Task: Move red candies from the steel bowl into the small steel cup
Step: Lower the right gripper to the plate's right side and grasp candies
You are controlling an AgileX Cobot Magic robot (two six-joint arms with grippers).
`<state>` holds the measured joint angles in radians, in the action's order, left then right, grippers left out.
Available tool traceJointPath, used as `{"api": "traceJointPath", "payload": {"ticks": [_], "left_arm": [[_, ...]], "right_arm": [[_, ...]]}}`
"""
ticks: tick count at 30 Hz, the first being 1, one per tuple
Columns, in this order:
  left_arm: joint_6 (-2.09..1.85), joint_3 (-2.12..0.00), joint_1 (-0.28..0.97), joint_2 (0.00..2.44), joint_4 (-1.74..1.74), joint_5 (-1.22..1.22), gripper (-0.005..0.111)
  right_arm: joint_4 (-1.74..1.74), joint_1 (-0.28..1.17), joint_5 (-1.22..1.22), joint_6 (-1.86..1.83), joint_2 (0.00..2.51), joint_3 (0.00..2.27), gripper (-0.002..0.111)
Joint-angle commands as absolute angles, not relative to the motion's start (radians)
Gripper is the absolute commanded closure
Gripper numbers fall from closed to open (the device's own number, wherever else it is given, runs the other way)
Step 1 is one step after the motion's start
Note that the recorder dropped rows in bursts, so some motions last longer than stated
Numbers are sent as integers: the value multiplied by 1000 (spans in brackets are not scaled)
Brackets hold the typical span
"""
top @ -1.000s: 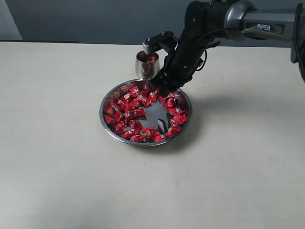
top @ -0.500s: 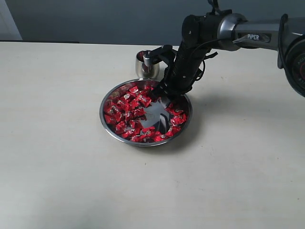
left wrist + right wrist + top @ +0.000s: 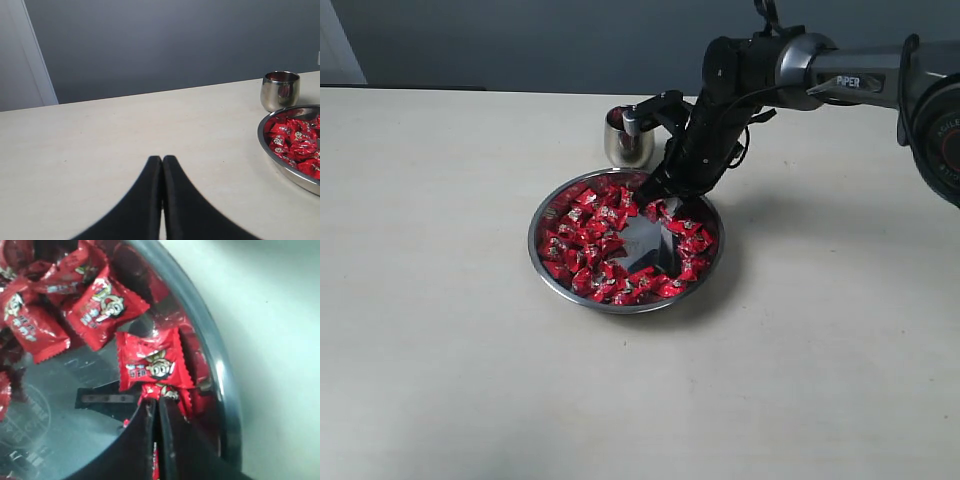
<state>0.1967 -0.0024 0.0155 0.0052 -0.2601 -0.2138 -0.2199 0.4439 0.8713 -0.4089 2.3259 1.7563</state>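
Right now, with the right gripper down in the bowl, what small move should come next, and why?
Probably lift straight up. The right gripper looks shut on a red candy near the rim of the steel bowl; the small steel cup stands just beyond it.

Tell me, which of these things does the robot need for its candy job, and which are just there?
In the job:
candies
bowl
cup
right gripper, tips closed on a candy in the bowl

Just there:
left gripper, shut, idle over the table
grey wall
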Motion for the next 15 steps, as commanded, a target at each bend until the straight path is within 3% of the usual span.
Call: {"api": "traceJointPath", "payload": {"ticks": [1, 15], "left_arm": [[200, 0, 22, 0, -256, -208, 106], [200, 0, 22, 0, -256, -208, 106]], "right_arm": [[-211, 442, 918, -415, 2329, 1751, 109], [-215, 442, 861, -427, 2184, 1751, 109]]}}
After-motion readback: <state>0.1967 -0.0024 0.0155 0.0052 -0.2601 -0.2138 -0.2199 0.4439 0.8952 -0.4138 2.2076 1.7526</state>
